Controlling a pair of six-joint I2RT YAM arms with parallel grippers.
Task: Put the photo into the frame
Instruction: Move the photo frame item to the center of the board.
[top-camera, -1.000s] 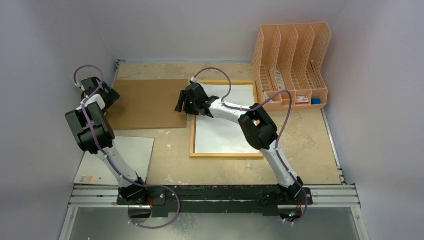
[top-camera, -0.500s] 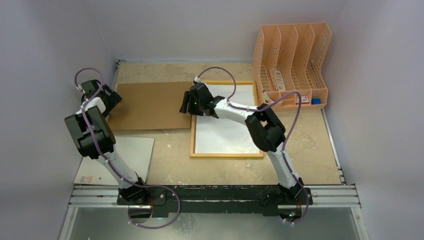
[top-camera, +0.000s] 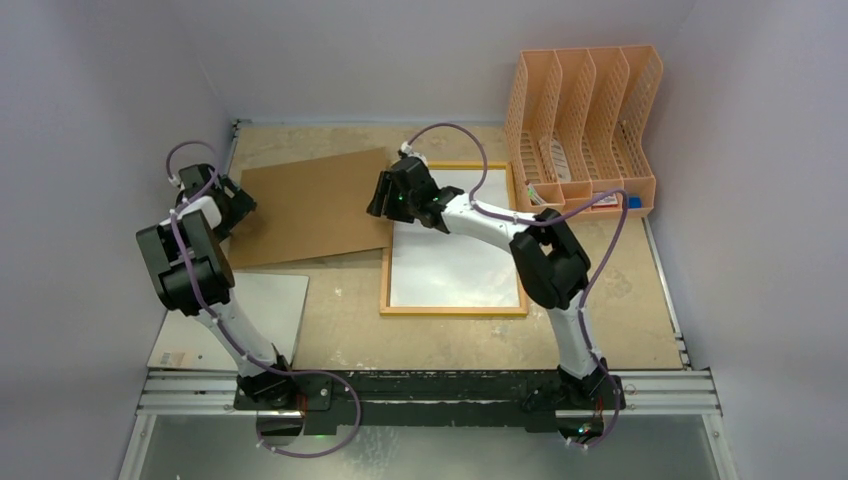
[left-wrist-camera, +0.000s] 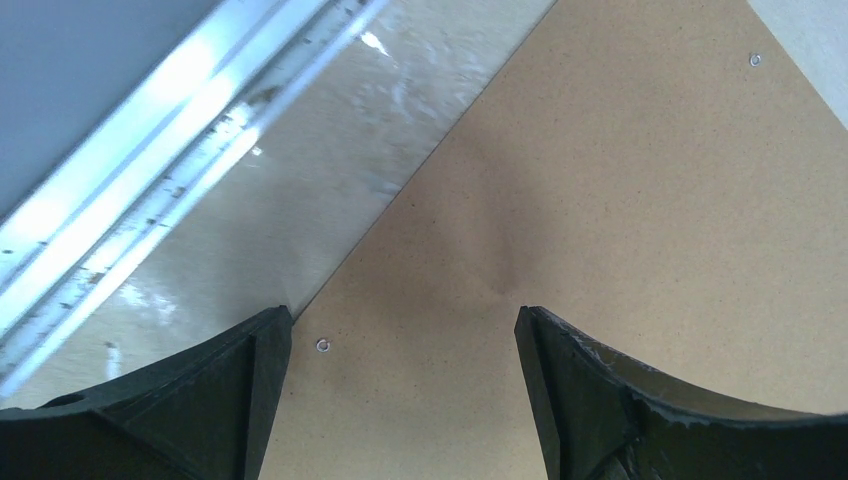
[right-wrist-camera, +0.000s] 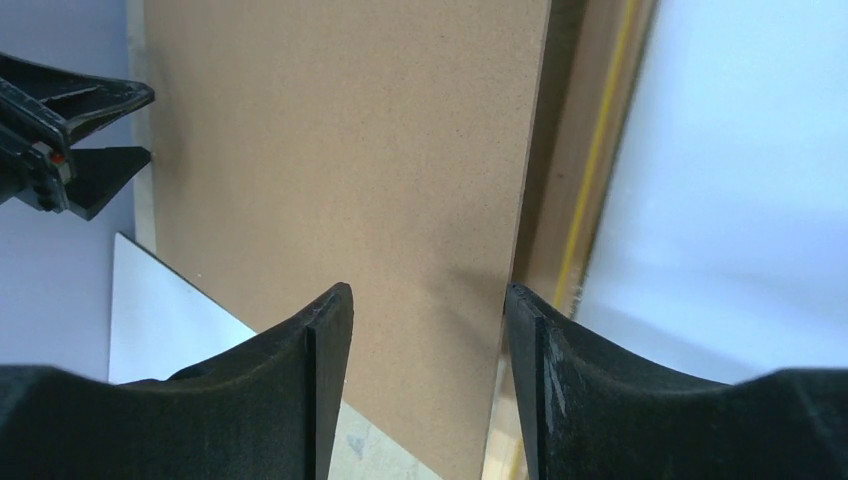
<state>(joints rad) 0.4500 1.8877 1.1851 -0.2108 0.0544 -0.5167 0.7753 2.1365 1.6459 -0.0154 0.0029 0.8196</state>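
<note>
Item: photo (top-camera: 440, 275), white back up, lying inside the frame (top-camera: 450, 311), which rests wood side up on the table (top-camera: 345, 300), right of centre. Item: brown backing board (top-camera: 310, 205), tilted and skewed, its raised right edge at the frame's left rail; whether it overlaps the rail cannot be told. Left gripper (left-wrist-camera: 403, 330): jaws wide, over the board's left edge, clamping nothing. Right gripper (right-wrist-camera: 425, 300): jaws partly apart over the board's right edge, nothing between them. Step in hand, as judged: bringing the board across onto the photo. Handling note: move both arms at a matched pace, square the board to the rails before it goes in, and press lightly so the photo beneath neither shifts nor creases.
</note>
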